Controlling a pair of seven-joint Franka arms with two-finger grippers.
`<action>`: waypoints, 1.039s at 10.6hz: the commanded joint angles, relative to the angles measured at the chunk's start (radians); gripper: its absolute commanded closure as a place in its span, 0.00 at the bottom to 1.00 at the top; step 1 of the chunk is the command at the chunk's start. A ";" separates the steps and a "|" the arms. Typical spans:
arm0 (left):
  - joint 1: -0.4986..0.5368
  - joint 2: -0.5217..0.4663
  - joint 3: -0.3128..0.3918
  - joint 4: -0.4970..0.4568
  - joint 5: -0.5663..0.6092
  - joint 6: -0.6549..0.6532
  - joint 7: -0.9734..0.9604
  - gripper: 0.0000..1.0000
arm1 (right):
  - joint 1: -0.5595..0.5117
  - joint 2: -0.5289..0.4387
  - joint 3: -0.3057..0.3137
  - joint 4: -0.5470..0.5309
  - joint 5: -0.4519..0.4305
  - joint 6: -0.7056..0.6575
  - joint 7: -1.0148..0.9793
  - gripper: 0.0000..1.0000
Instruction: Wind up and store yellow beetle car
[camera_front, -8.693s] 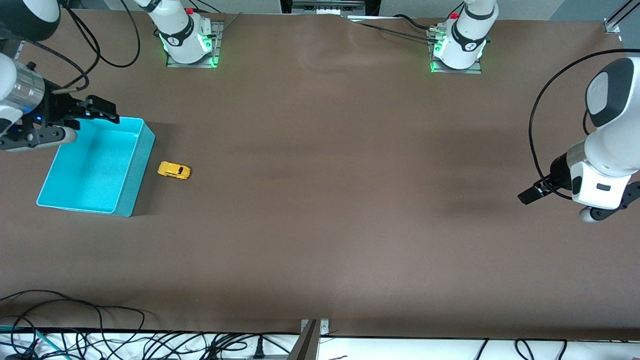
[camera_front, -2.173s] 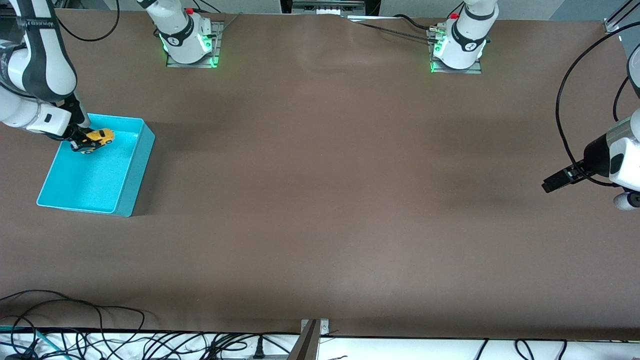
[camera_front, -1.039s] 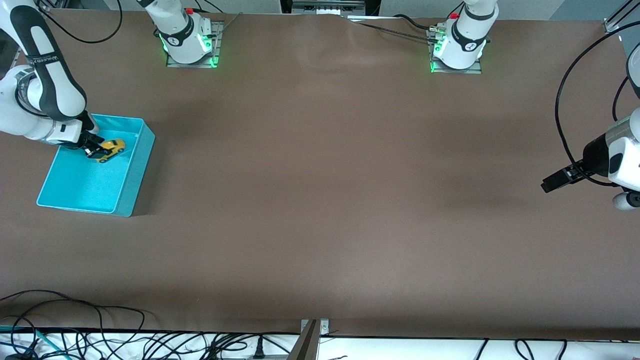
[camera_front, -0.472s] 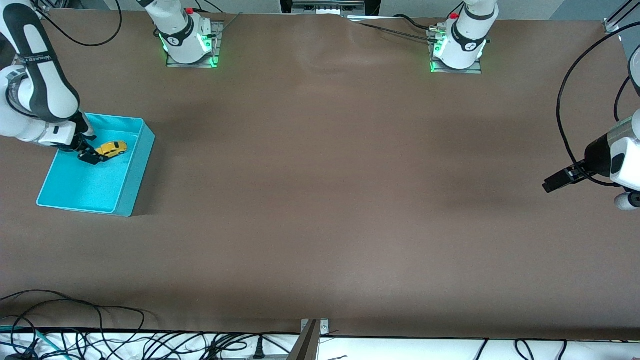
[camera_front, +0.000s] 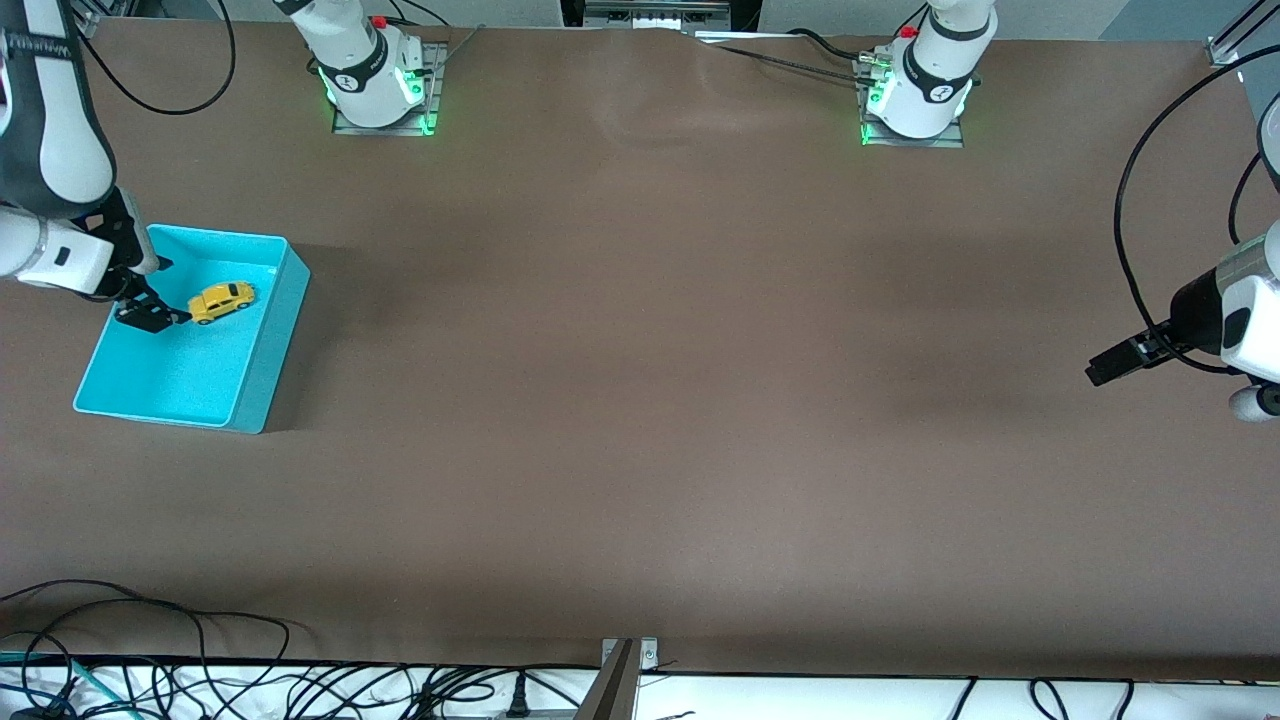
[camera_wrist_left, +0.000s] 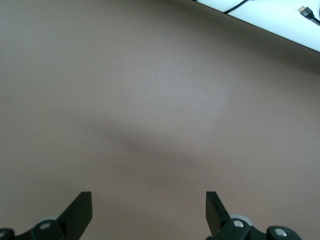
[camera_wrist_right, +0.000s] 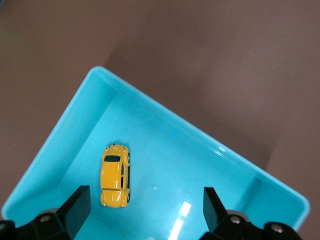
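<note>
- One yellow beetle car (camera_front: 221, 301) sits on its wheels inside the teal bin (camera_front: 262, 350), near the bin's wall toward the robots' edge of the desk (camera_front: 640, 400).
- Right end effector (camera_front: 148, 317) hangs over the bin just beside the car, fingers spread wide, holding nothing.
- Left end effector (camera_wrist_left: 149, 212) waits over the bare desk at the left arm's end, fingers wide apart and empty.
</note>
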 joint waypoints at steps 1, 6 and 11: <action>0.003 0.010 -0.001 0.023 -0.019 -0.012 0.029 0.00 | 0.046 -0.095 0.004 0.006 0.007 -0.065 0.119 0.00; 0.003 0.010 -0.001 0.023 -0.019 -0.012 0.028 0.00 | 0.161 -0.137 -0.001 0.153 0.010 -0.199 0.571 0.00; 0.003 0.007 -0.003 0.023 -0.019 -0.014 0.026 0.00 | 0.246 -0.172 0.001 0.190 0.047 -0.188 1.343 0.00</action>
